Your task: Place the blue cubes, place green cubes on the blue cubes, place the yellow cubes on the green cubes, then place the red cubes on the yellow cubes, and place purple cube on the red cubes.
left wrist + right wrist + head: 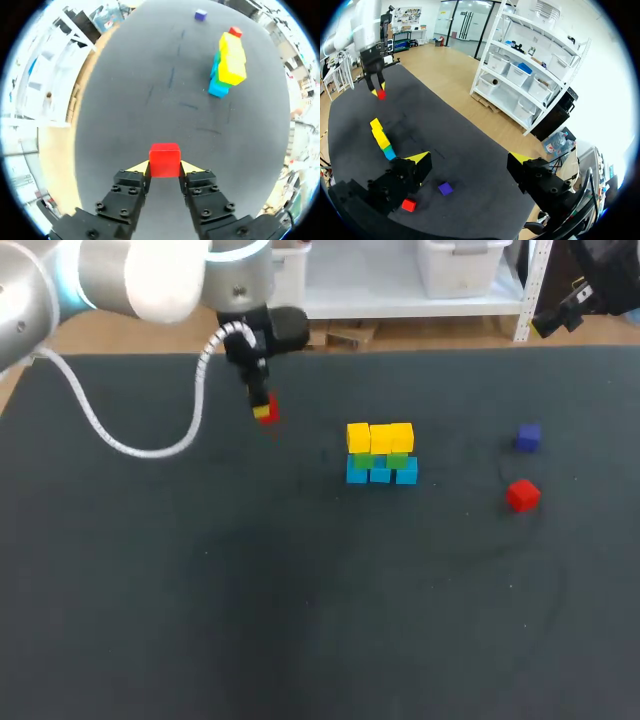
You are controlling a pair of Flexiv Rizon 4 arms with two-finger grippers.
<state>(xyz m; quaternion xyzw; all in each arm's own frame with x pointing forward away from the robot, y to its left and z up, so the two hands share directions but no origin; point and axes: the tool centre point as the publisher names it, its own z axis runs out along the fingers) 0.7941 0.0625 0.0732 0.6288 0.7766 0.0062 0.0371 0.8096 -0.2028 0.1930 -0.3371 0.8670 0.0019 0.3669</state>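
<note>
Head view: red cube [268,416] in gripper [265,412]

Table [150,620]: dark top, matt, no glare. I read it as cloth or a rubbery mat, can't tell which; faint scuff marks toward the right edge. Left arm [150,275]: smooth shell, silver-grey w/ a white cap, soft sheen, painted metal or plastic. Cable [120,435] off it: white ribbed wrap, plastic-looking. Left gripper [165,167]: fingers [127,192] matt black, hard, w/ dark screw heads; tips yellow, smooth. Red cube [164,160] in it: flat smooth faces, slight sheen, plastic or painted wood, I can't say. Stack [380,455], purple cube [528,437] and 2nd red cube [522,495] near the right edge: same plain smooth finish. Right gripper [470,159]: matt black too.
</note>
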